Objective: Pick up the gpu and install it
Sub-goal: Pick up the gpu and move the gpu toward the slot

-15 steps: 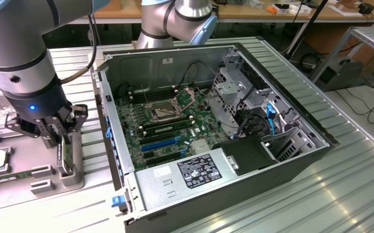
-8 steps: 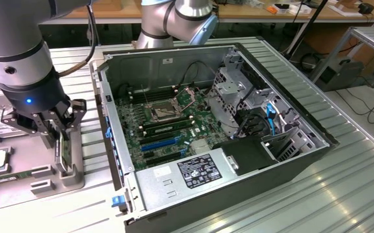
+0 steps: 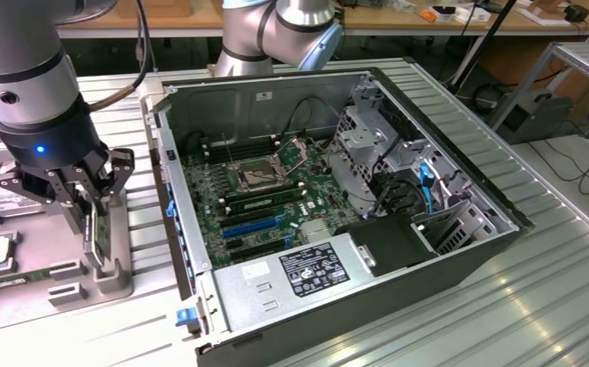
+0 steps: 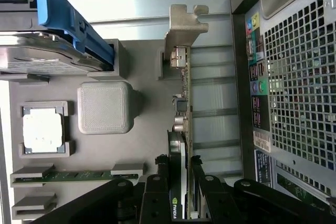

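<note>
Your claw [image 3: 90, 205] is pinched narrow on the top edge of the gpu [image 3: 98, 237], upright in its grey holder [image 3: 111, 284] at the exterior view's lower left, so any tilt could jam or slip it.

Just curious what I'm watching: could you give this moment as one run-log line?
phase: pickup | end effector: closed on gpu | gpu: upright in gray holder | computer case: open, gpu not installed
</note>
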